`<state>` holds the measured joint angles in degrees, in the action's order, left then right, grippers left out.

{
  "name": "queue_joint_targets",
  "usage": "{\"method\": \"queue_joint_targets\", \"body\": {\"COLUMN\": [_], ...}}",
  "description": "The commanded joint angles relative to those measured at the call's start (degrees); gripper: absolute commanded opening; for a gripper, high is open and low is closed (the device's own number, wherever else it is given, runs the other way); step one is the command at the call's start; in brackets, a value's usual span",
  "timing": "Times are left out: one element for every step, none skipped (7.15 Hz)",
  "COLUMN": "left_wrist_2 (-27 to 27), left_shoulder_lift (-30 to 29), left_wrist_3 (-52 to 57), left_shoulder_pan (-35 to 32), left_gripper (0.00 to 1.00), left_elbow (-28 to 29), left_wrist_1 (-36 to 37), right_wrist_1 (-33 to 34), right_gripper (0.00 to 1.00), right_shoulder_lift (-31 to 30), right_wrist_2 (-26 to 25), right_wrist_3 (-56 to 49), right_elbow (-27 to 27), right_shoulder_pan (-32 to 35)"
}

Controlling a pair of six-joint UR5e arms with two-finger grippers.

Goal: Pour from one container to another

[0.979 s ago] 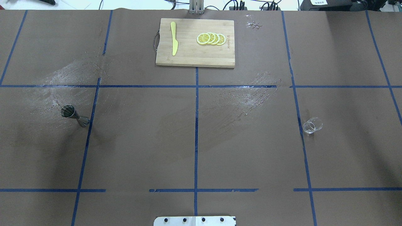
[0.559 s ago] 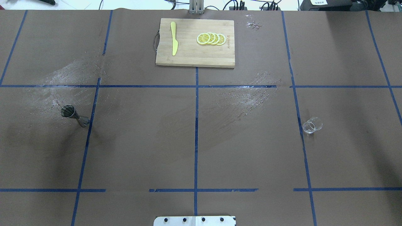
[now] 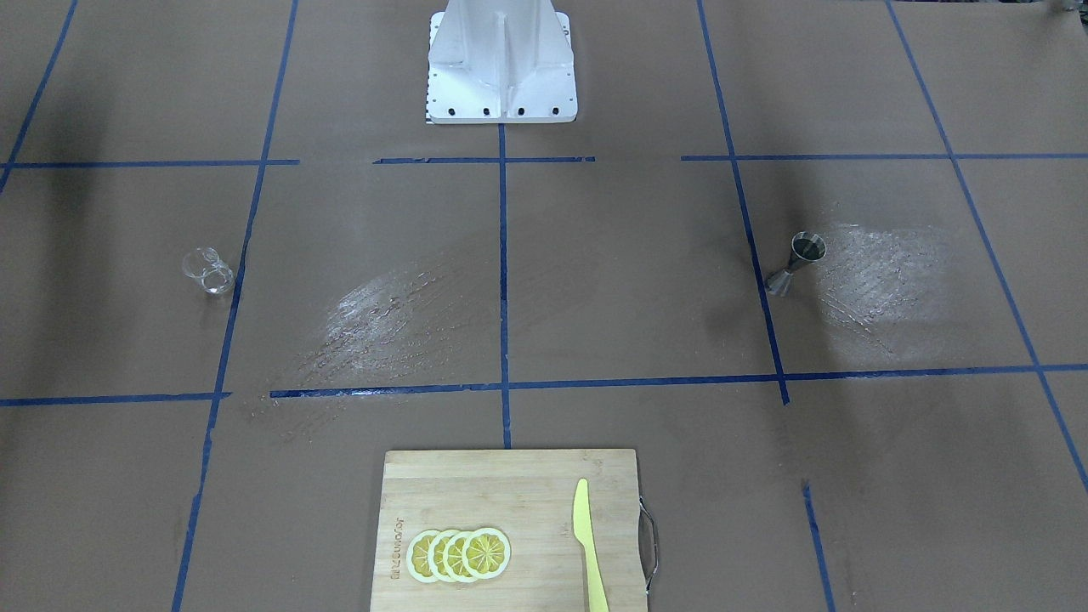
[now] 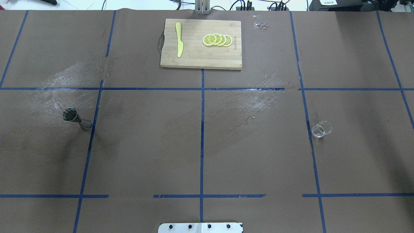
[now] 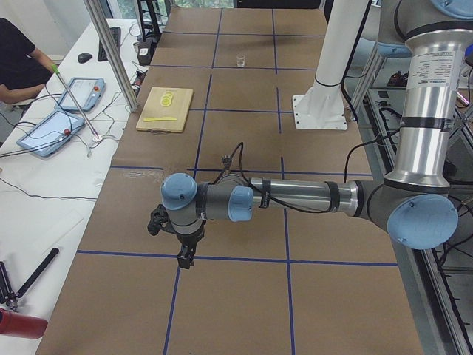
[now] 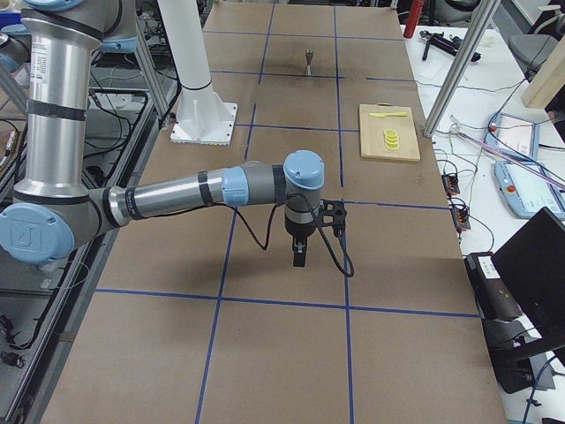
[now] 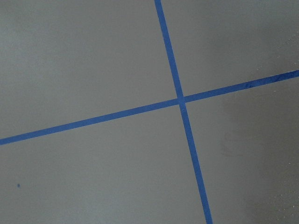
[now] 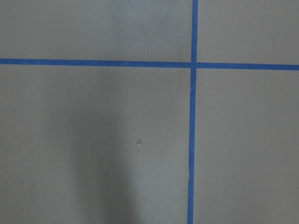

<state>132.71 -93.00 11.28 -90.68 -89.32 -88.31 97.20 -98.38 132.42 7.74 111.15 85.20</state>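
Whether my left gripper (image 5: 185,257) and right gripper (image 6: 299,256) are apart I cannot tell; the jigger (image 4: 77,119) stands at my left, the glass (image 4: 321,129) far right, so I should take the jigger by its waist, upright.

left end effector (image 5: 184,260): shows in the left side view only, finger gap unreadable
right end effector (image 6: 298,260): right side view only, jaw state unclear
jigger (image 6: 308,60): tiny at the far end, contents can't be told in any view
glass (image 5: 240,61): small speck far down the tabletop (image 5: 244,133), fill level unreadable
cutting board (image 3: 527,484): near edge cropped in the front-facing view
knife (image 3: 586,544): lower end cropped by the same edge
operator (image 5: 18,66): cut by the left edge, head out of frame
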Motion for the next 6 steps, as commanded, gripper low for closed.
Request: {"method": "queue_joint_targets", "body": {"left_wrist_2": [0.2, 0.4, 0.4, 0.4, 0.5, 0.5], "left_shoulder_lift": [0.5, 0.5, 0.5, 0.5, 0.5, 0.5], "left_wrist_3": [0.0, 0.0, 0.0, 0.0, 0.0, 0.0], "left_shoulder_pan": [-0.4, -0.5, -0.4, -0.5, -0.4, -0.5], "left_gripper": [1.0, 1.0, 1.0, 1.0, 1.0, 1.0], "left_elbow": [-0.1, -0.1, -0.1, -0.1, 0.1, 0.2], "left_wrist_1": [0.6, 0.6, 0.6, 0.5, 0.3, 0.2], "right_wrist_1": [-0.1, -0.1, -1.6, -6.9, -13.5, -14.8], "right_gripper": [1.0, 1.0, 1.0, 1.0, 1.0, 1.0], "right_shoulder_lift": [-0.1, 0.2, 0.6, 0.8, 1.2, 2.4], "right_wrist_2": [1.4, 1.4, 1.3, 1.4, 1.4, 2.0], "right_wrist_3": [-0.5, -0.7, -0.7, -0.4, -0.4, -0.4], "right_elbow": [-2.9, -4.4, -5.9, -9.9, -14.4, -16.9], "right_shoulder_pan": [2.6, 3.0, 3.7, 4.6, 5.2, 5.9]}}
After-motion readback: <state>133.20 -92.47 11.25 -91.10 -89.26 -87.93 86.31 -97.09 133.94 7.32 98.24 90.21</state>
